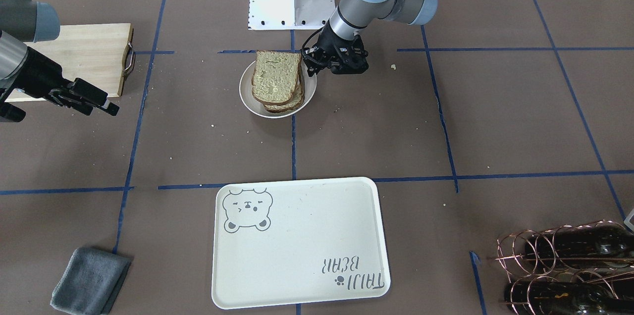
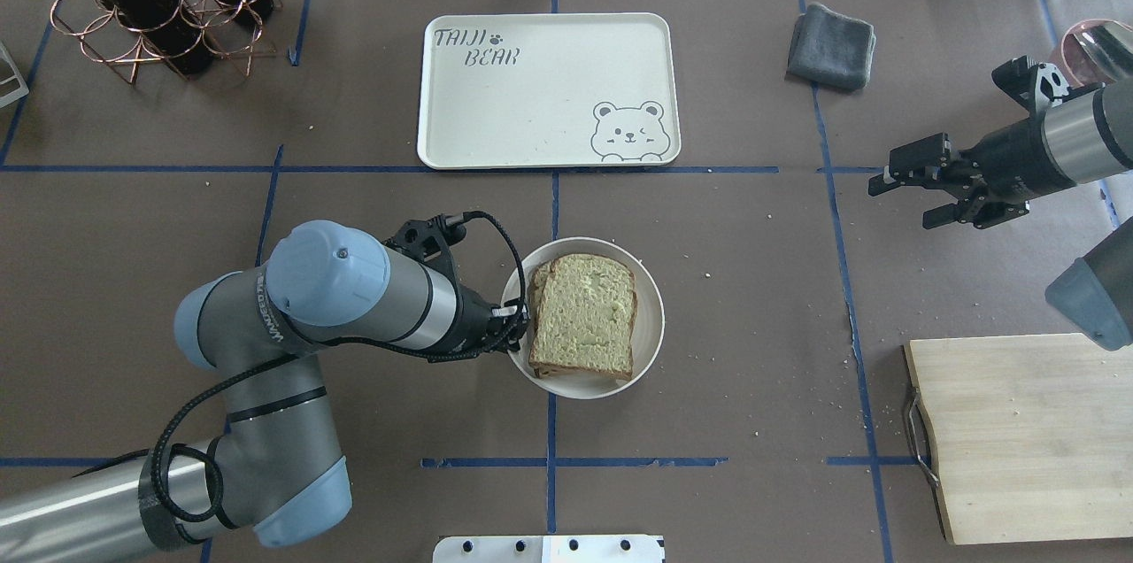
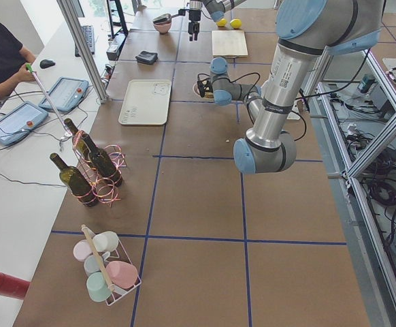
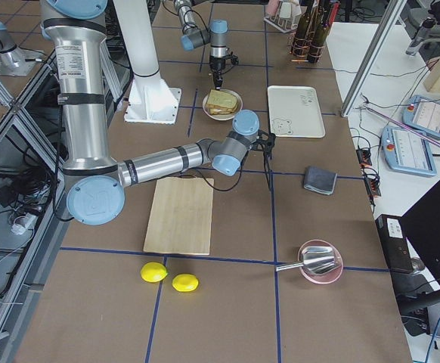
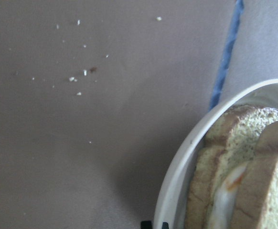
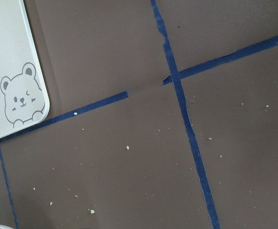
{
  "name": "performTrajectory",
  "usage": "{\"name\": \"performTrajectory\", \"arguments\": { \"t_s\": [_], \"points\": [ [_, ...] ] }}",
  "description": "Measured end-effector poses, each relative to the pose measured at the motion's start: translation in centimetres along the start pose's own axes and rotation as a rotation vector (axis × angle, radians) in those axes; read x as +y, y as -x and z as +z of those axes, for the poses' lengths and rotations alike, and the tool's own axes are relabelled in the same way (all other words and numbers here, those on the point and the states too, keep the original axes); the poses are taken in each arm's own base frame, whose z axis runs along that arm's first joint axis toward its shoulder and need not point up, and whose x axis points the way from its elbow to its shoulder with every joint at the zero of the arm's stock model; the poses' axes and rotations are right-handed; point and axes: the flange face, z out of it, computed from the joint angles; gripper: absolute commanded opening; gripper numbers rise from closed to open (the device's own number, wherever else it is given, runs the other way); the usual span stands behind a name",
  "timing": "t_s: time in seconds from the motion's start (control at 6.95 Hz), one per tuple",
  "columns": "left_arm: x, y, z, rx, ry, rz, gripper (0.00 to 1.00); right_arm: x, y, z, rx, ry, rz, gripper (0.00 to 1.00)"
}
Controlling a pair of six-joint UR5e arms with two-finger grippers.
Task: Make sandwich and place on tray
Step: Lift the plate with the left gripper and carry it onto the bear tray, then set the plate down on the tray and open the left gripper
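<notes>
The sandwich [image 2: 584, 315], two tan bread slices with egg between them, lies on a small round white plate [image 2: 651, 315] at the table's middle. My left gripper [image 2: 515, 328] is at the plate's left rim, shut on it. In the left wrist view the rim [image 5: 177, 181] runs between the fingertips at the bottom edge, and white egg with orange yolk shows between the slices [image 5: 244, 171]. The plate is just off the table. The cream bear tray [image 2: 531, 103] lies beyond it and holds nothing. My right gripper [image 2: 903, 203] hovers open and empty at the right.
A wooden cutting board [image 2: 1018, 430] lies at the near right. A grey cloth [image 2: 832, 45] is beside the tray's right end. A copper rack with wine bottles [image 2: 150, 5] stands at the far left. Two lemons [image 4: 171, 277] and a pink bowl [image 4: 320, 261] lie past the board.
</notes>
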Motion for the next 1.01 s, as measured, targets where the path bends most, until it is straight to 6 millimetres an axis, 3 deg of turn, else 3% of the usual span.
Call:
{"name": "performTrajectory", "arguments": {
  "t_s": [0.29, 0.58, 0.86, 1.01],
  "points": [
    [-6.0, -3.2, -2.0, 0.043, -0.094, -0.186, 0.0, 0.0, 0.0, 0.1, 0.001, -0.002, 0.0, 1.0],
    [-15.0, -8.0, 0.1, 0.041, -0.194, -0.374, 0.0, -0.1, 0.0, 0.2, 0.004, -0.014, -0.001, 1.0],
    [-21.5, -8.6, 2.7, 0.059, -0.241, -0.465, 0.0, 0.0, 0.2, 0.1, 0.002, -0.019, -0.005, 1.0],
    [-23.0, -8.3, 3.5, 0.062, -0.25, -0.477, 0.03, 0.1, 0.3, 0.1, 0.002, -0.019, -0.006, 1.0]
  ]
}}
